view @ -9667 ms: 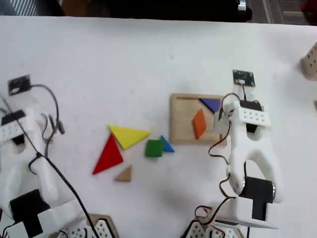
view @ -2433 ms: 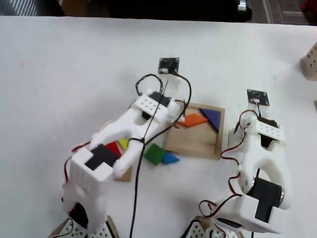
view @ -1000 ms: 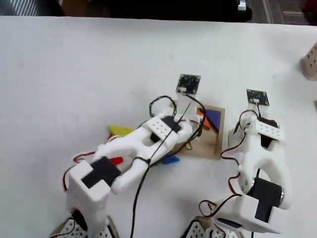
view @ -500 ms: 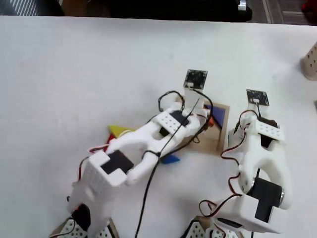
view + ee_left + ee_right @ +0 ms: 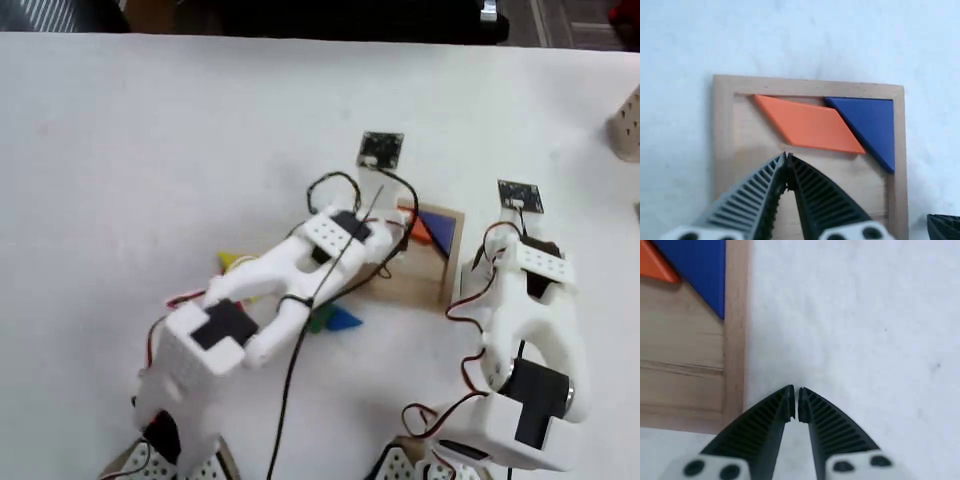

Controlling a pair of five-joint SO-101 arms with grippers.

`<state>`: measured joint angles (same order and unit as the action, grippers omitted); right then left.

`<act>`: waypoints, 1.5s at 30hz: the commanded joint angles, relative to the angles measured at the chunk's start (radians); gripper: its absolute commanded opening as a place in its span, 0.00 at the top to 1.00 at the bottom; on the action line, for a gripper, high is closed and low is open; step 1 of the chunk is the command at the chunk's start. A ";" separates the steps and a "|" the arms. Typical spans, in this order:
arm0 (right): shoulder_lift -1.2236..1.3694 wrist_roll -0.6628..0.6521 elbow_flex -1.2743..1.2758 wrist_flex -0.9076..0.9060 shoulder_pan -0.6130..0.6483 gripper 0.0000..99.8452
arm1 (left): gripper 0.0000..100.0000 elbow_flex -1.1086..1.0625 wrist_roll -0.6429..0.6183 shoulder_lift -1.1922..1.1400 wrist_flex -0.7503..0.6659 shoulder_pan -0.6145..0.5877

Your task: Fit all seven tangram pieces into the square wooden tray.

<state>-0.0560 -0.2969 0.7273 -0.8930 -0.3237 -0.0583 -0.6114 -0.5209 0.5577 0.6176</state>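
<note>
**Two pieces seated, both jaws closed**

High view: a white matte table (image 5: pixel 150 120) runs back to a dark strip along its far edge. The square wooden tray (image 5: pixel 452 265) sits right of the table's centre. A blue triangle (image 5: pixel 442 230) lies flat in the tray's far right corner, with an orange parallelogram (image 5: pixel 418 231) touching it. The white plastic left arm (image 5: pixel 270 275) stretches diagonally over the tray's left half. It partly covers loose flat pieces on the table: a yellow piece (image 5: pixel 233 262), a green piece (image 5: pixel 320 322) and a small blue triangle (image 5: pixel 343 318). The right arm (image 5: pixel 528 300) stands just beside the tray's right rim. A pale block with holes (image 5: pixel 625 125) sits at the table's right edge.

Left wrist view: this view shows most of the tray with its raised rim and bare, grained floor. The parallelogram (image 5: pixel 807 125) lies along one rim, edge to edge with the blue triangle (image 5: pixel 870 122). The left gripper (image 5: pixel 787 167), ribbed grey, has its jaws closed on nothing above the floor.

Right wrist view: the right gripper (image 5: pixel 795 402) has its jaws together, holding nothing, over the white table just outside the tray's rim (image 5: pixel 735 340).
</note>
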 commanded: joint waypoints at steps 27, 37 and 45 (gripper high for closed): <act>-0.173 -0.005 0.077 0.047 0.286 0.98 | 0.97 -0.241 -0.028 0.358 -0.227 -0.585; 0.186 0.080 -0.287 0.018 0.303 0.98 | 0.97 -0.204 -0.028 0.331 -0.262 -0.725; 0.363 0.081 -0.562 -0.076 0.309 0.98 | 0.98 -0.107 -0.028 0.228 -0.241 -0.725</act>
<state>0.3015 -0.2248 0.2532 -0.9651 -0.0307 -0.2440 -0.6114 -0.2908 0.3291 -0.0974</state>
